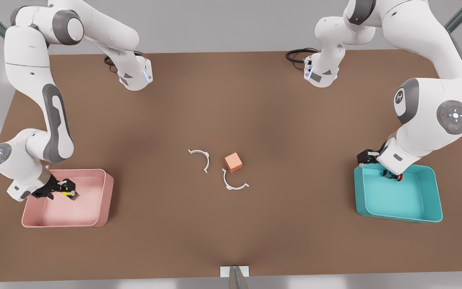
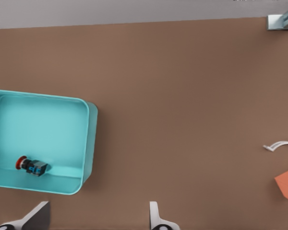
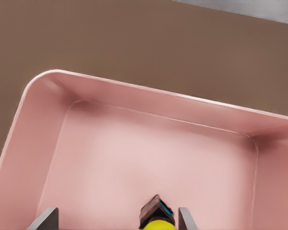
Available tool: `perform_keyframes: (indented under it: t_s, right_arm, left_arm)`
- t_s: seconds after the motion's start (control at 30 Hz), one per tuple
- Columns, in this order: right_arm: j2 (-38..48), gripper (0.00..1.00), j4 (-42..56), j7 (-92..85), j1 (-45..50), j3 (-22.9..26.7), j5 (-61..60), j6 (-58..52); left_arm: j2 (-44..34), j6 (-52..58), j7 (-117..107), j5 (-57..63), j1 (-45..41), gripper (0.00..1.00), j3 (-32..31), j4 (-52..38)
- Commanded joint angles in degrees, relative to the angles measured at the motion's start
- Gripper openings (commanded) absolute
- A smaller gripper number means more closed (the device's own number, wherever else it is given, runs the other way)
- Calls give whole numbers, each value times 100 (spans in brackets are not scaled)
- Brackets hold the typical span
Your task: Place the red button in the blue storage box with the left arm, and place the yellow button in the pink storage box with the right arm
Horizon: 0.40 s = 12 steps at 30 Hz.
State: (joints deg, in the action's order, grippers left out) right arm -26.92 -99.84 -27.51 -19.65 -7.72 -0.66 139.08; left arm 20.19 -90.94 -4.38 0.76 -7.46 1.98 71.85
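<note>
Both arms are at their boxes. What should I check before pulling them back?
1. Red push button lies inside the turquoise-blue plastic storage box: ok.
2. Left gripper open, apart from the red push button: ok.
3. Yellow push button is within the pink plastic storage box: ok.
4. Right gripper fingers spread wider than the yellow push button: ok.
5. Yellow push button resting on the box floor: cannot tell.
6. Orange cube and white curved clips sit mid-table, away from both arms: ok.
</note>
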Motion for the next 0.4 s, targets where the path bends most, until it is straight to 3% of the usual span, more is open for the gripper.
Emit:
perform_keyframes:
  t_s: [0.0, 0.1, 0.17, 0.2, 0.23, 0.27, 0.37]
  right_arm:
    - [257, 100, 324, -1003, 110, -229, 39, -547]
    - [723, 100, 2750, 2151, 927, -748, 778, -4485]
    - [1443, 100, 2321, 2856, 901, -898, 734, -4812]
    - [2172, 100, 1293, 2856, 919, -696, 550, -4452]
    - [2200, 100, 1221, 2856, 1646, 76, 391, -4513]
    - [2059, 100, 1308, 2848, 1982, 438, 391, -4548]
    - [1470, 100, 2355, 2856, 2000, 517, 374, -4829]
  left_arm:
    - [-15, 24, -1127, -14, -1, 100, -4, -4]
    - [-24, 32, -1136, -14, -9, 100, -13, -4]
    - [-24, 32, -1136, -14, -9, 100, -13, -4]
    - [-24, 32, -1136, -6, -9, 100, -13, -4]
    - [-24, 32, -1136, -6, -9, 100, -13, -4]
    - [-33, 32, -1136, -14, -9, 100, -13, -4]
    - [-33, 41, -1136, -6, -44, 100, -13, -4]
